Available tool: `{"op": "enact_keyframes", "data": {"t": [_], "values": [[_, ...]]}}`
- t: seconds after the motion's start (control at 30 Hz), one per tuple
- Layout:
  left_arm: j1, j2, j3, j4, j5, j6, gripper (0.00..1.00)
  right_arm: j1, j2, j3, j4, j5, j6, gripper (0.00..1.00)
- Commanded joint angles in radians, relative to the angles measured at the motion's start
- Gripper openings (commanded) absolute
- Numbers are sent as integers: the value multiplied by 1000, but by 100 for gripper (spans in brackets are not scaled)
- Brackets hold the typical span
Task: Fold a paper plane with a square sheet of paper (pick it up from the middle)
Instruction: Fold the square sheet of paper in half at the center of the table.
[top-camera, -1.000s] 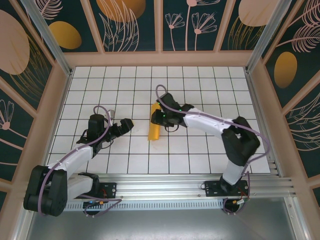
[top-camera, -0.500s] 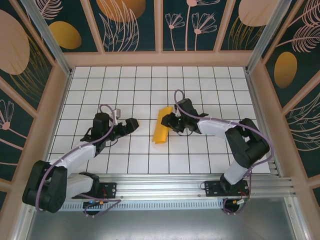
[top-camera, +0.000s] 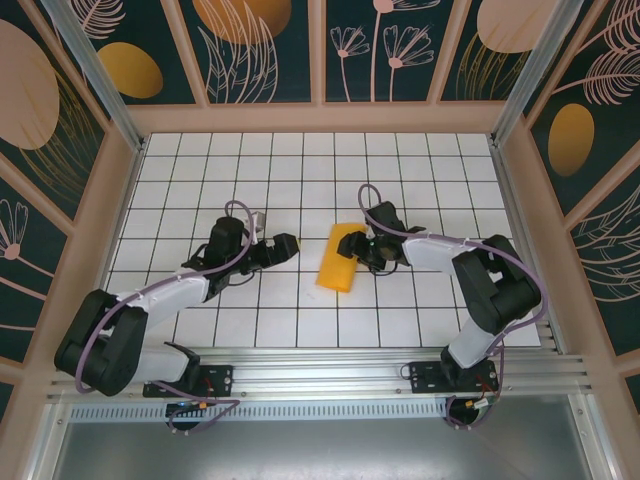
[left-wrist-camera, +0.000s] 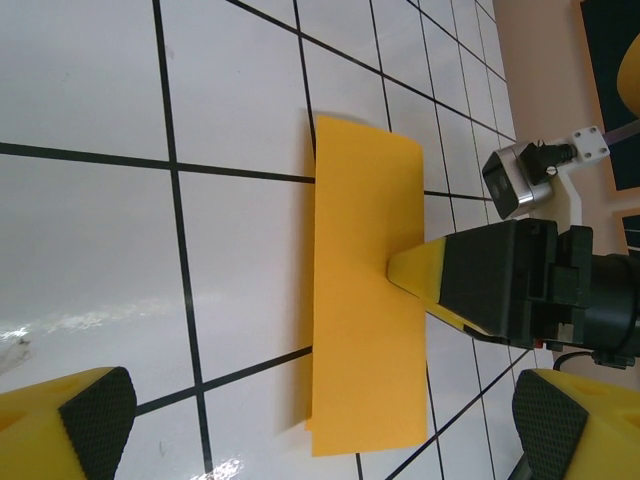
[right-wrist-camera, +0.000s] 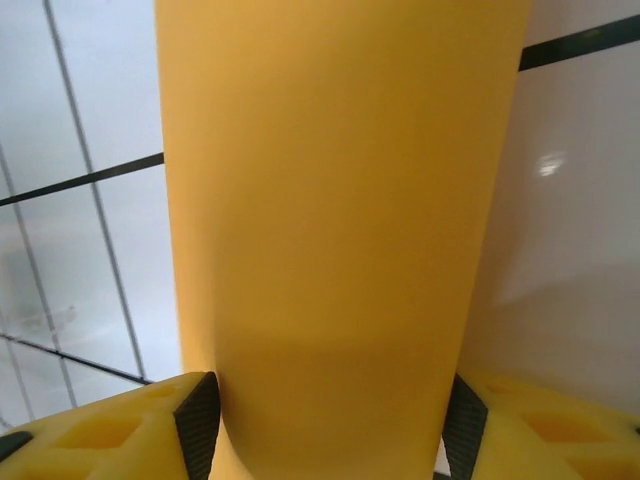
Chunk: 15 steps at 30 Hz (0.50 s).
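White gridded desk (top-camera: 200, 160): folded paper sheet (top-camera: 338, 262) mid-desk. Left jaws released, empty. Right jaws straddle sheet, grip unclear.

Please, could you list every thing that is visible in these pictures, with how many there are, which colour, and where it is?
folded orange-yellow paper sheet: one, orange-yellow, lying near the middle of the table, between the two grippers.
white tiled table with black grid lines: one, white, under everything.
dark wall panels with orange and pink plant pattern: several, dark teal, around the table on three sides.
grey metal rail: one, grey, at the near edge, carrying the arm bases.
left gripper: one, black with yellow fingers, open, left of the paper and apart from it.
right gripper: one, black with yellow fingers, at the paper's right edge, a fingertip over the paper.
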Motion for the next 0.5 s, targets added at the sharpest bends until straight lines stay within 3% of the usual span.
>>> {"op": "enact_keyframes", "data": {"t": [0.0, 0.13, 0.47], "values": [[-17, 29, 42, 37, -12, -5, 98, -7, -31, 6, -81, 69, -33, 65], [-27, 53, 60, 38, -9, -1, 99, -8, -51, 3, -116, 105, -35, 72], [-54, 95, 93, 39, -6, 1, 95, -8, -62, -15, -174, 166, -41, 75]]}}
